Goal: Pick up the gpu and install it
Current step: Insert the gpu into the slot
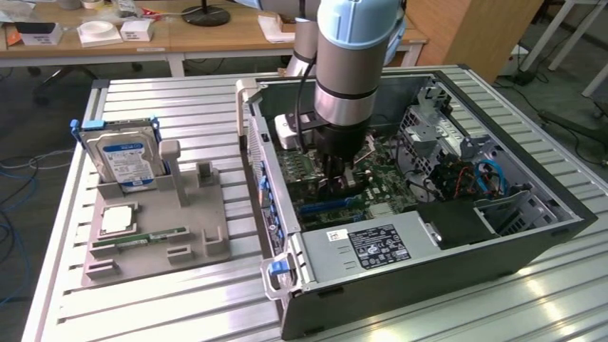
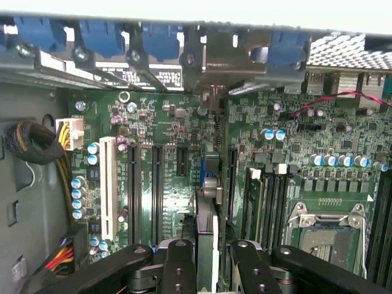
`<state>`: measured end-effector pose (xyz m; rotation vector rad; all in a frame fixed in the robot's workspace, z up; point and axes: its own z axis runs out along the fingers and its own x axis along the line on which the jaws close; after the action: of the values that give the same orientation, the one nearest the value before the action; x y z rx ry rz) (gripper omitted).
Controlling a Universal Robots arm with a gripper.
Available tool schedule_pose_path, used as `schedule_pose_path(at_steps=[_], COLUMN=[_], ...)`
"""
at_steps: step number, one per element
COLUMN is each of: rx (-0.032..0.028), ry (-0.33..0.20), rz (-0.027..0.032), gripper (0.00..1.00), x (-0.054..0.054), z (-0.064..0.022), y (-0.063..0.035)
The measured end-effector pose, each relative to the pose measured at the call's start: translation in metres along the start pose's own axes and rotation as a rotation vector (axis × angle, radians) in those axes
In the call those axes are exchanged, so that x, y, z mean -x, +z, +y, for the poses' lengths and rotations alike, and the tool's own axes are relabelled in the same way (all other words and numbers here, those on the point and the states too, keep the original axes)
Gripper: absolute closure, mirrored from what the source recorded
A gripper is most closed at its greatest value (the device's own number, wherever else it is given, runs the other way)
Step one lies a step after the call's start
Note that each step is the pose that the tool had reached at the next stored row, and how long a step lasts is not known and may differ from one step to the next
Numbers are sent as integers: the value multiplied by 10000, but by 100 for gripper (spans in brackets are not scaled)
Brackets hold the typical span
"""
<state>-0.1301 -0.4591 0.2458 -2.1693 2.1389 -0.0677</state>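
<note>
The gpu (image 2: 207,208) shows edge-on in the wrist view as a thin dark card standing upright over the green motherboard (image 2: 165,122). Its metal bracket end (image 2: 214,67) stops short of the row of rear slot openings. My gripper (image 2: 211,254) is shut on the card, with one black finger (image 2: 179,269) on each side of it. In the exterior view my gripper (image 1: 337,164) is down inside the open computer case (image 1: 532,235), right above the board near a blue slot (image 1: 328,206). The card's lower edge and the slot under it are hidden.
On the exterior view's left, a grey holder (image 1: 204,246) carries a silver hard drive with a blue label (image 1: 124,157), a green RAM stick (image 1: 142,239) and a square chip (image 1: 119,219). Inside the case are a power supply (image 1: 380,242), drive cages (image 1: 446,135), cables, black slots (image 2: 135,190) and a processor socket (image 2: 324,233).
</note>
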Motion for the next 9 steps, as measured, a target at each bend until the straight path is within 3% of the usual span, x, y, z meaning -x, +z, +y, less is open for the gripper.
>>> schedule_pose_path(at_steps=[9], rx=[0], ry=[-41], rz=[-6], gripper=[73], x=[-2], z=[-17], y=[6])
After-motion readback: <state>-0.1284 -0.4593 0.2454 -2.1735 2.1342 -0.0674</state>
